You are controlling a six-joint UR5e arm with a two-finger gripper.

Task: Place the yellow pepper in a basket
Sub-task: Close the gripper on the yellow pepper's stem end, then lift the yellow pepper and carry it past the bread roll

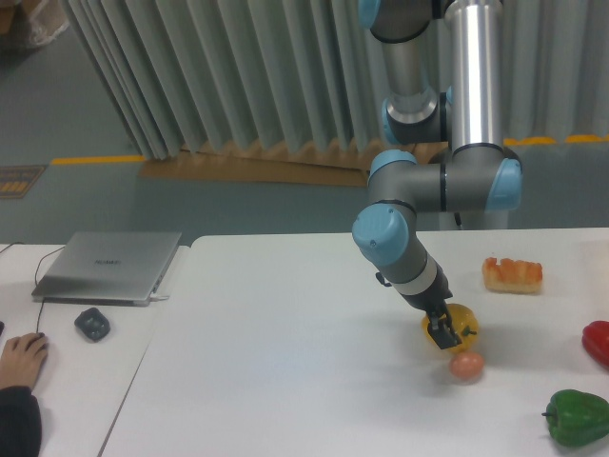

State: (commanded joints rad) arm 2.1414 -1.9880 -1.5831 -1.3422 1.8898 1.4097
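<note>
The yellow pepper (pixel 459 326) is glossy and lobed and sits low at the table's right middle. My gripper (pixel 441 334) comes down at a tilt from the upper left. Its dark fingers (pixel 439 330) are closed against the pepper's left front side. The pepper is at or just above the table surface; I cannot tell which. The pepper's left part is hidden behind the fingers. No basket is in view.
A small pinkish egg-shaped object (pixel 465 366) lies just in front of the pepper. An orange pastry-like item (pixel 512 274) lies at the back right. A red pepper (pixel 598 343) and a green pepper (pixel 577 417) lie at the right edge. A laptop (pixel 109 267), a mouse (pixel 92 324) and a person's hand (pixel 19 360) are on the left.
</note>
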